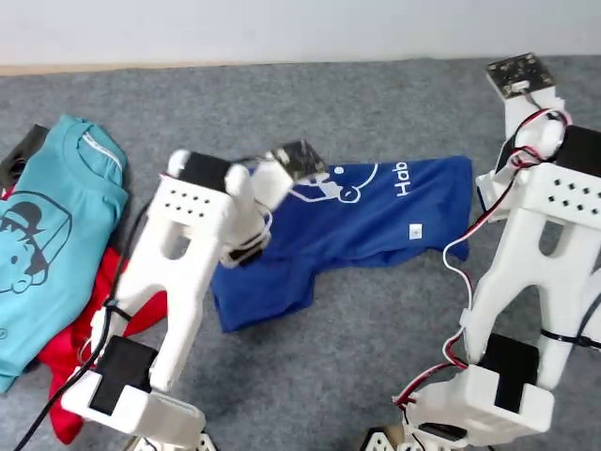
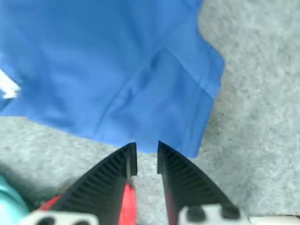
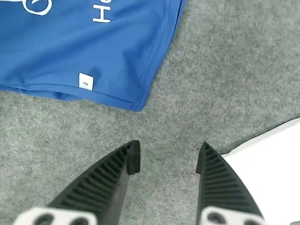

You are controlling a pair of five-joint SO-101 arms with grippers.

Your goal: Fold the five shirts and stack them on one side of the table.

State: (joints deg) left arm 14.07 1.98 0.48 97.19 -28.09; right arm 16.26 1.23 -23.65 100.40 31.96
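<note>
**Two-arm shirt folding, blue shirt in work.** The blue shirt (image 1: 376, 211) lies print-up near the middle of the grey table (image 1: 376, 366), spread wide but rumpled along its lower edge and already folded in half lengthwise. This suggests it has been laid out as the current piece so that each arm can take one end. The left gripper (image 2: 146, 157) hangs just off the free edge of the blue shirt's sleeve (image 2: 187, 93). Its jaws are parted only narrowly and hold nothing, and the tips line up with that edge, a position suited to pinching the sleeve and turning it inward. The right gripper (image 3: 167, 159) sits over bare table just beside the blue shirt's opposite end, near the hem corner and the small white label (image 3: 85, 83). Its jaws are partly open and empty, and they appear ready to close on the hem. Beyond the sleeve end of the blue shirt lie a teal shirt (image 1: 52, 244), laid flat over a red shirt (image 1: 54, 362), and a dark item (image 1: 21, 150) whose kind cannot be made out. The teal shirt looks folded, so part of the task is probably done. The red shirt lies near the blue sleeve, and the left arm overhangs that sleeve in the high view. A fold made there risks catching the neighbouring cloth.
</note>
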